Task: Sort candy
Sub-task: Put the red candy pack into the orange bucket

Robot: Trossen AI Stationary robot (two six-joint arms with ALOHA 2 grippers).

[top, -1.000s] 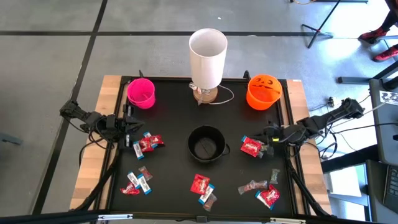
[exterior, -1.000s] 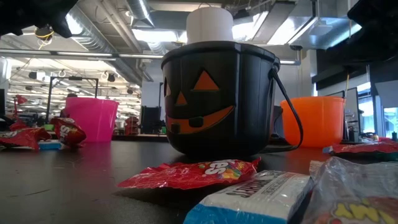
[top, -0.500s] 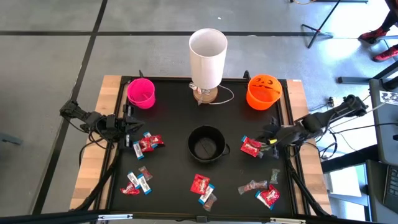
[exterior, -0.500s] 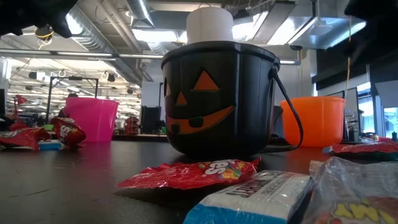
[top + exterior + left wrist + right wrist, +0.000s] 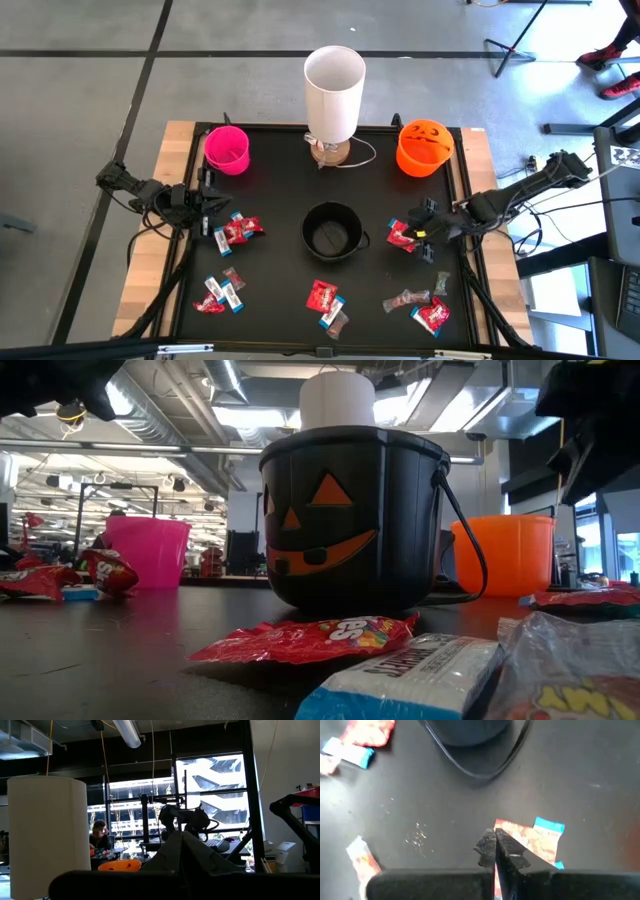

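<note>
My right gripper (image 5: 496, 851) hovers pinched shut and empty over a red packet (image 5: 534, 841), so I should spread the fingers before descending squarely onto it.

candy (image 5: 322, 294) scattered around central bucket (image 5: 331, 232), cups behind

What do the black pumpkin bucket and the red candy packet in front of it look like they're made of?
The black pumpkin-faced bucket looks like moulded plastic with a semi-gloss finish: smooth walls catch soft highlights, and the orange face seems printed or painted on. The red candy packet looks like thin glossy film, plastic or foil-backed: it lies crinkled, with sharp creases and bright glints.
</note>
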